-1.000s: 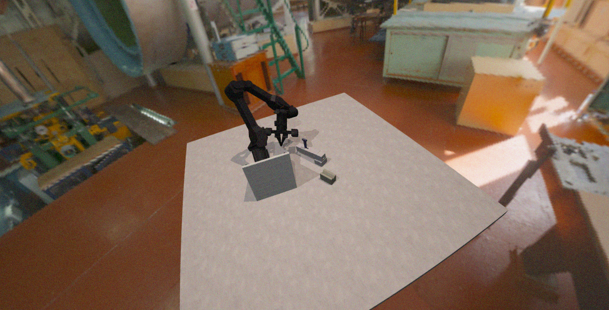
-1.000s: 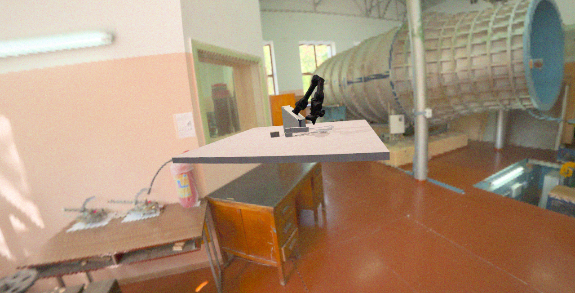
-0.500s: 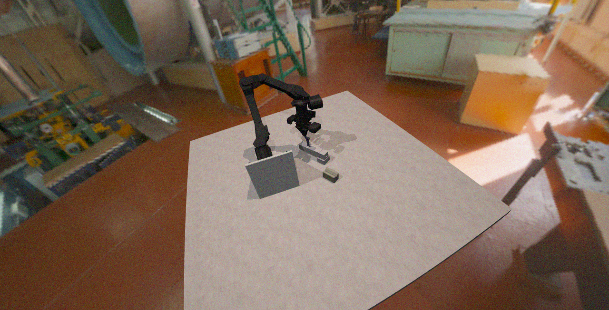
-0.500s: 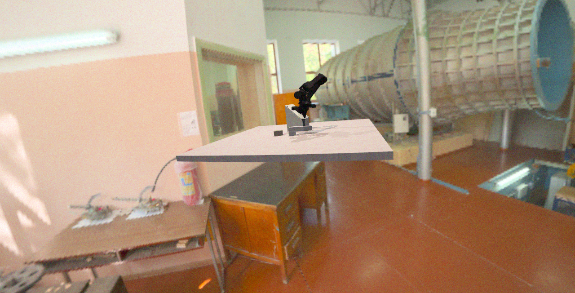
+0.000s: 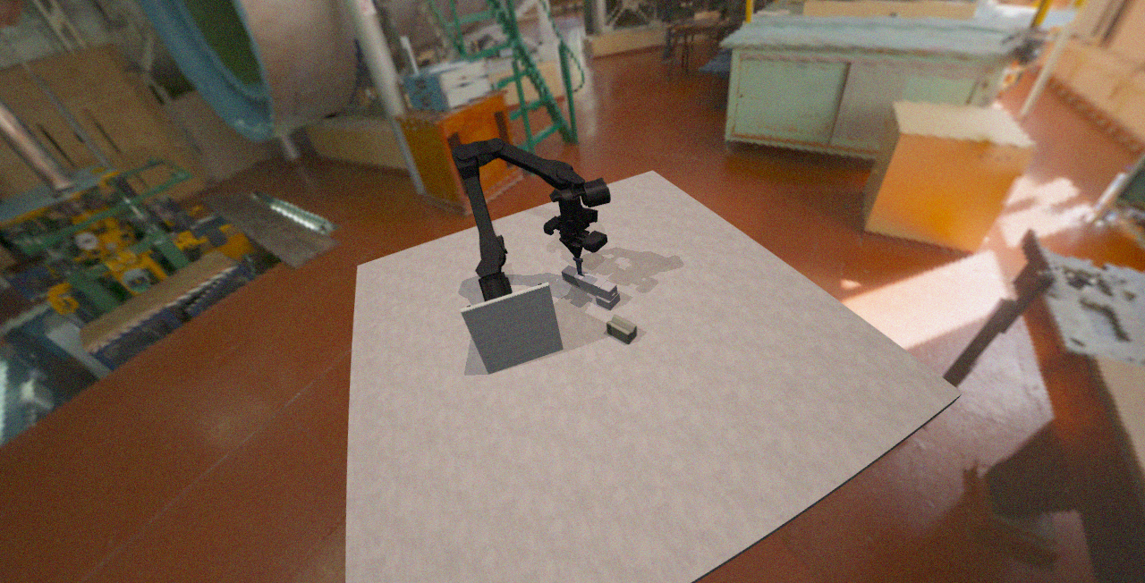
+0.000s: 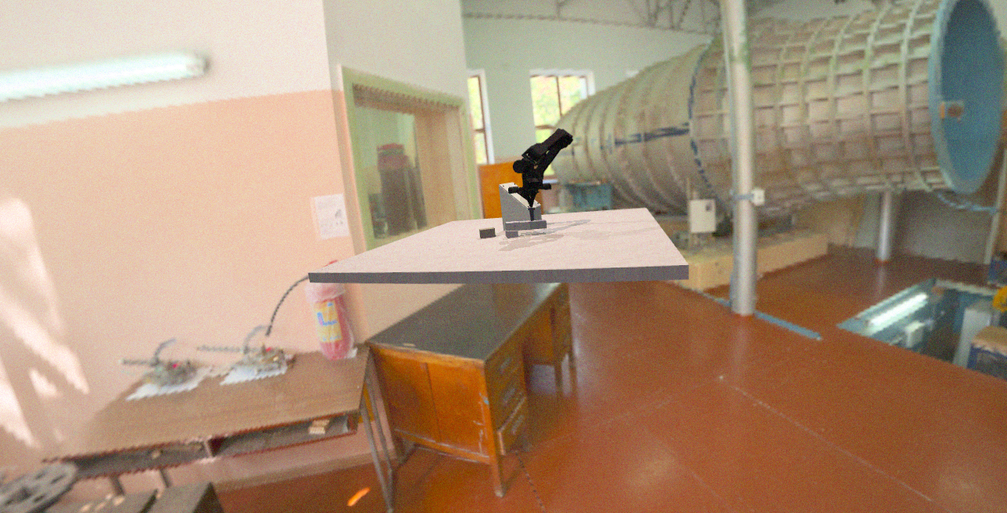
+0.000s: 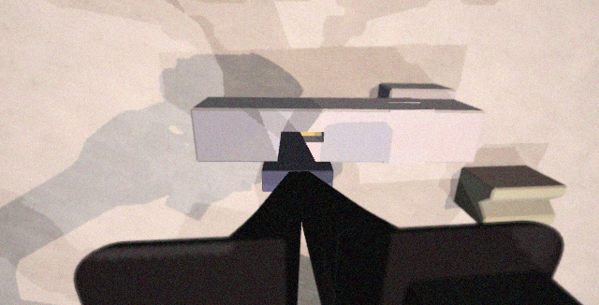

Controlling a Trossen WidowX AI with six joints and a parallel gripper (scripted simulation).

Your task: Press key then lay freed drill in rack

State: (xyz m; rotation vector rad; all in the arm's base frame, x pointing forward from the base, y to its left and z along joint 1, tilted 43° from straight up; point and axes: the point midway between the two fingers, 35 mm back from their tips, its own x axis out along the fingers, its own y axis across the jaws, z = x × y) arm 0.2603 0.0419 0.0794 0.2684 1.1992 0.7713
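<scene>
- Black and pinched fully together, our gripper [image 7: 299,176] holds nothing; its tips point down onto the key [image 7: 298,174], a small bluish-grey block with a dark stem that stands up from the top of the long pale housing [image 7: 337,137].
- We cannot tell from the wrist view whether the tips touch the key's top or sit just above it (they overlap it from this angle).
- We see a small yellow sliver [image 7: 312,134] beside the key's stem on the housing top; we take it for part of the stuck drill, though it is too small to be sure.
- Our rack [image 7: 512,193], an olive-and-cream stepped block, lies on the table [image 5: 608,435] near the housing's right end, apart from it.
- From the top view our arm [image 5: 520,163] reaches over from its base, behind an upright grey panel [image 5: 512,327], and the gripper [image 5: 578,266] comes down on the housing [image 5: 590,288], with the rack [image 5: 621,329] a little nearer the camera.
</scene>
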